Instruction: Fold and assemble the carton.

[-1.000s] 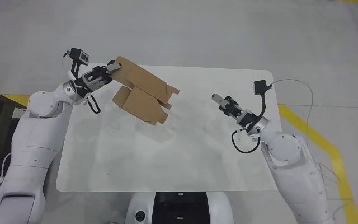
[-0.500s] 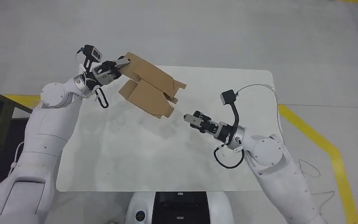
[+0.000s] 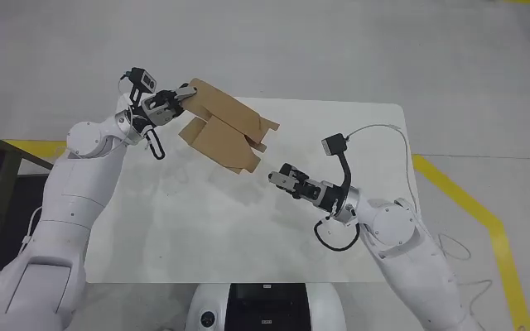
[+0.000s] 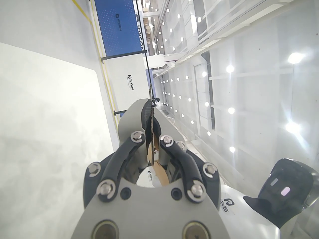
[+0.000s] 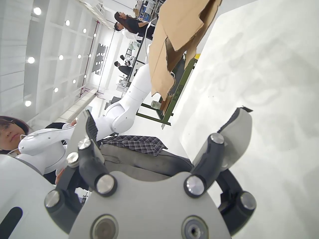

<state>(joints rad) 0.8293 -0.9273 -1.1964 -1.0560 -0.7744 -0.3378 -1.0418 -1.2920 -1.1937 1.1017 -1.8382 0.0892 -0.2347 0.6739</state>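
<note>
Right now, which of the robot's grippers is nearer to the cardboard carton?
Left. The left gripper is shut on the carton at its edge, holding it above the table. The right gripper is open, a short gap from the carton's flaps on the opposite side, not touching.

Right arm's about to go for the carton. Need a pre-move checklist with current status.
1. Left gripper shut on carton: ok, an edge is clamped in the left wrist view.
2. Right gripper open: ok, fingers spread wide.
3. Right gripper clear of carton: ok, a gap shows in the top view.
4. Carton squared up: not ok, it is flat with flaps loose.
5. Carton lifted off the table: ok, it hangs clear in the right wrist view.
</note>
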